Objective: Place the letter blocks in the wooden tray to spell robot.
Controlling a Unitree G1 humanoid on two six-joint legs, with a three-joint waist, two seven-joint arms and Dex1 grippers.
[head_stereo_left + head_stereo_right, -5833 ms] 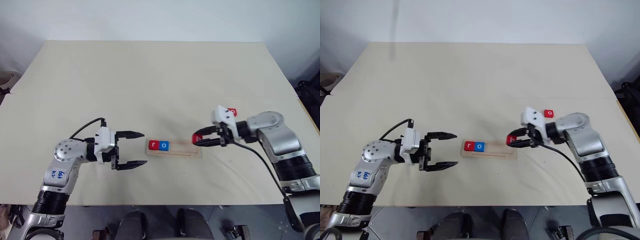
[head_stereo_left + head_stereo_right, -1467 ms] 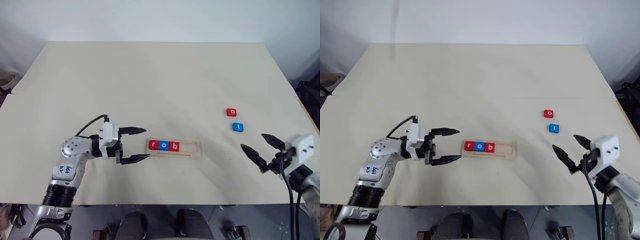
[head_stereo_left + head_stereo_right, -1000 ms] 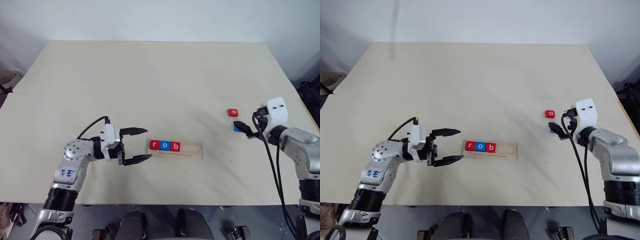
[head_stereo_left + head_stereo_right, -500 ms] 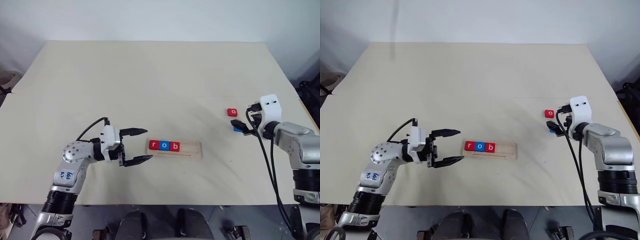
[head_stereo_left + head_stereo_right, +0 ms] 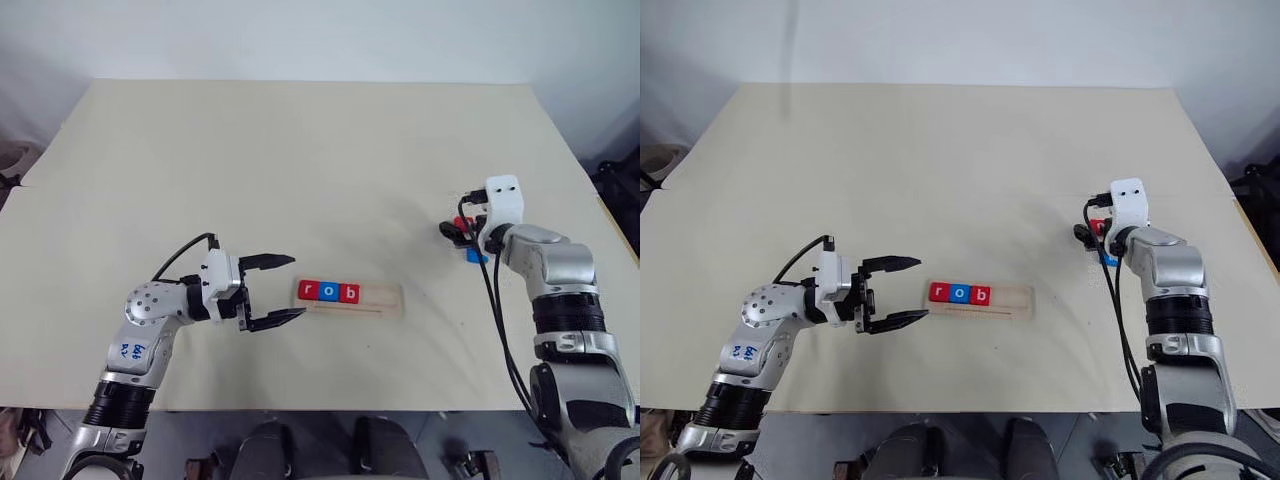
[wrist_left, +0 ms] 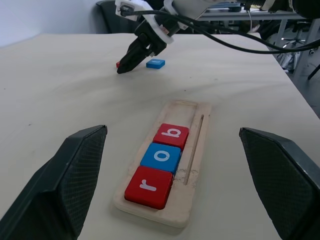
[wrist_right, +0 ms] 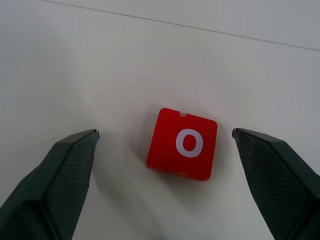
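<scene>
Left gripper: nearest the robot, level above the table, fingers spread wide with nothing between them, tips pointing at the near-left end of the wooden tray and stopping just short of it.

Wooden tray: lies crosswise on the table, near the front edge and roughly midway between the two arms. Its groove runs along its length.

Letters in the tray: three letter blocks sit side by side and touching, filling the left part of the tray. From left they are the red r, the blue o and the red b. The right part of the tray is bare wood.

Blue tile outside the tray: flat on the table to the right of the tray and well apart from it, just beside the right gripper. In the head views the arm hides part of it, so its letter cannot be read there.

Red o tile: flat on the table just beyond the blue tile, face up, white letter legible in the right wrist view.

Right gripper: the farthest of the two, tilted down over the red o tile. Its fingers stand wide apart, one on each side of the tile, neither touching it.

Table: pale beige, a faint seam line running across it beyond the tiles.
</scene>
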